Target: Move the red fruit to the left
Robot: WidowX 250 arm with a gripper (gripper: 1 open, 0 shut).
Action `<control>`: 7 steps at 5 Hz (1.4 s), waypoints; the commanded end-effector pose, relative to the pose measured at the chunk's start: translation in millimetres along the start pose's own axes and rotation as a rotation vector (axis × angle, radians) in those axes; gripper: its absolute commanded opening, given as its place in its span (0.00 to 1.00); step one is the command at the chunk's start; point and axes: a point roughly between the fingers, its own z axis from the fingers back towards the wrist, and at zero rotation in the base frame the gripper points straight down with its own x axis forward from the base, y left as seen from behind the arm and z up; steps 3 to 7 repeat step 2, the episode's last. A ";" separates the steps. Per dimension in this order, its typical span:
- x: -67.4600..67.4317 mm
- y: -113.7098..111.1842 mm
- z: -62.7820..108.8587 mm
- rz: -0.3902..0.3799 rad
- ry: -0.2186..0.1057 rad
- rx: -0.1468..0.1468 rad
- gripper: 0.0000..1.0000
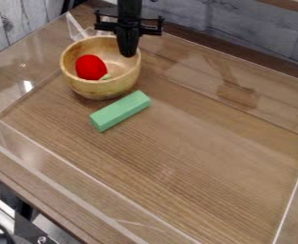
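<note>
The red fruit lies inside the wooden bowl, toward its left half, apart from the fingers. Right of it, the arm hangs tool-down over the bowl's right rear rim, its two fingers drawn together into a single dark point with no gap between them; whether they pinch the rim itself or close on nothing cannot be told from this angle. They do not hold the fruit. In front of the bowl a green block lies flat and diagonal on the tabletop, near the bowl but not touching it.

Hazards, as judged: if the fingers have closed on the rim, a move to the left would drag or tip the whole bowl, and the loose fruit could roll out. If they have closed on air, lifting away leaves the fruit where it is. A bowl dragged forward could also nudge the green block. The clear wall at the left bounds how far anything can travel that way.

No brand, label or legible writing appears on any item.
</note>
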 end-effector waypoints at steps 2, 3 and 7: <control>13.2 -2.1 16.2 -0.001 -0.072 0.008 0.00; 13.2 -2.1 16.2 -0.001 -0.072 0.008 0.00; 13.2 -2.1 16.2 -0.001 -0.072 0.008 0.00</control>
